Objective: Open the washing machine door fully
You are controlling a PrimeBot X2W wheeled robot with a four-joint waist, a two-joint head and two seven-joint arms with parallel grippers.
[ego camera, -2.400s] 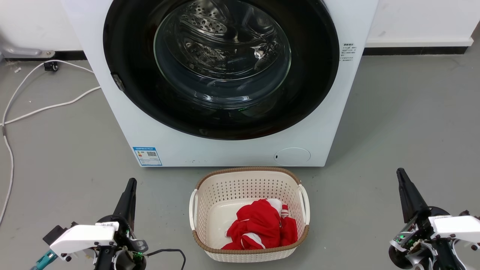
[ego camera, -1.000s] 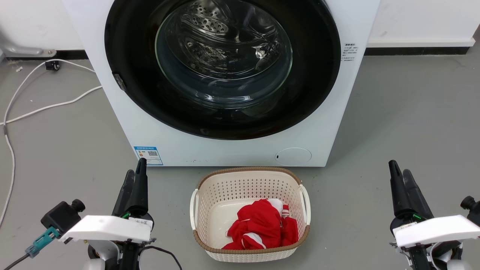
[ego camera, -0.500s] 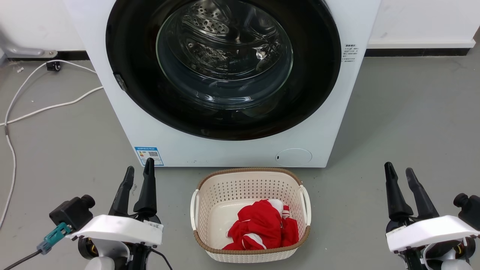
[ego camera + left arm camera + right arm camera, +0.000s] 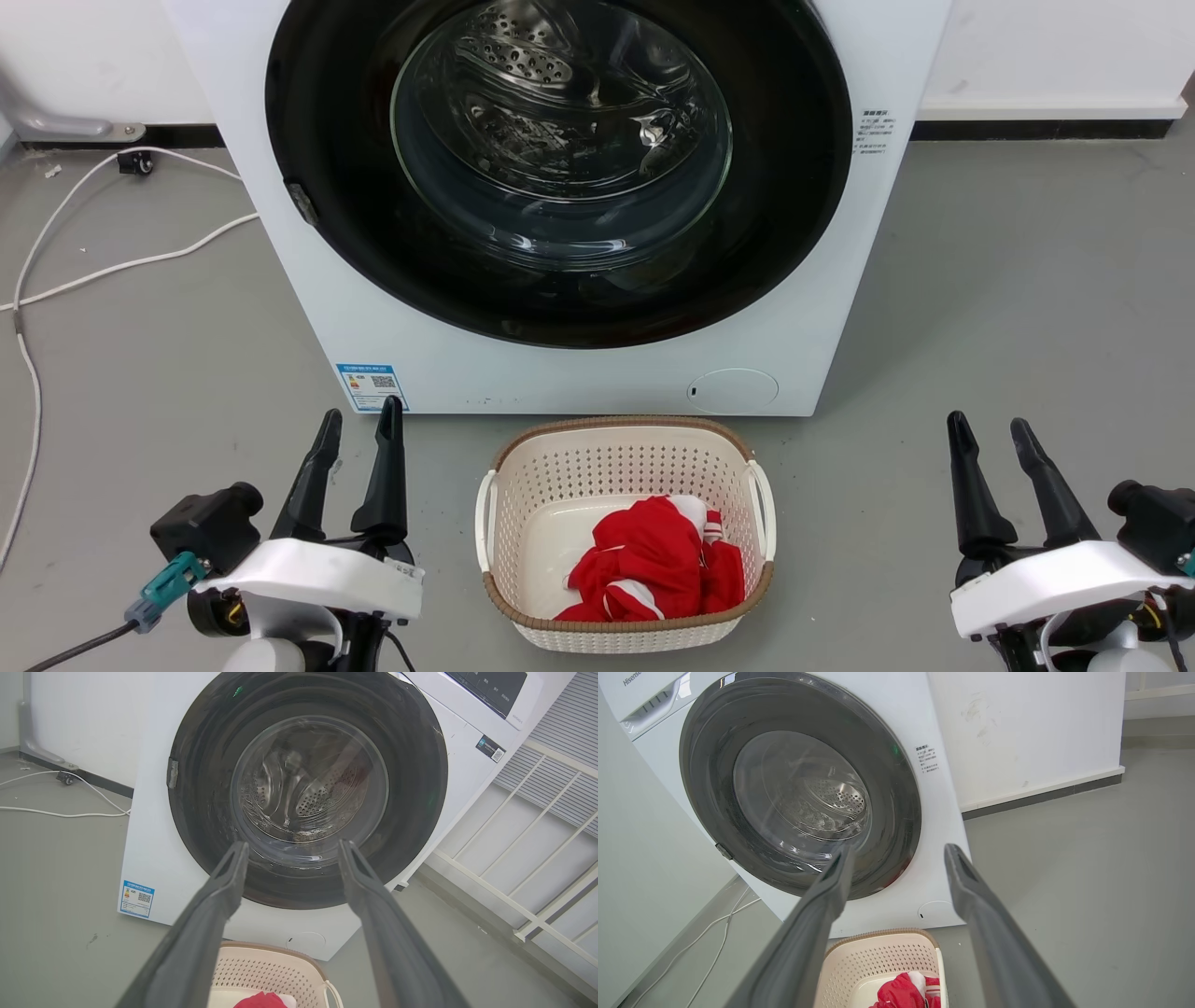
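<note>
The washing machine door [image 4: 784,187] is a big glossy black ring with a clear glass bowl at its centre, and it lies flat against the white machine front. It also appears in the left wrist view [image 4: 420,788] and the right wrist view [image 4: 896,812]. A small grey catch [image 4: 301,203] sits on its left edge. My left gripper [image 4: 362,411] is open and empty at the lower left, well short of the machine, pointing at the door [image 4: 293,843]. My right gripper [image 4: 987,421] is open and empty at the lower right, over the floor [image 4: 900,848].
A cream laundry basket [image 4: 616,425] with a red and white cloth [image 4: 653,560] stands on the floor just in front of the machine, between my arms. A small round white flap [image 4: 733,390] sits low on the machine. White cables [image 4: 140,257] lie at the left.
Both grippers turned from edge-on to face-on, and their fingers have spread apart. The left one has shifted a little to the right. The door has not moved.
</note>
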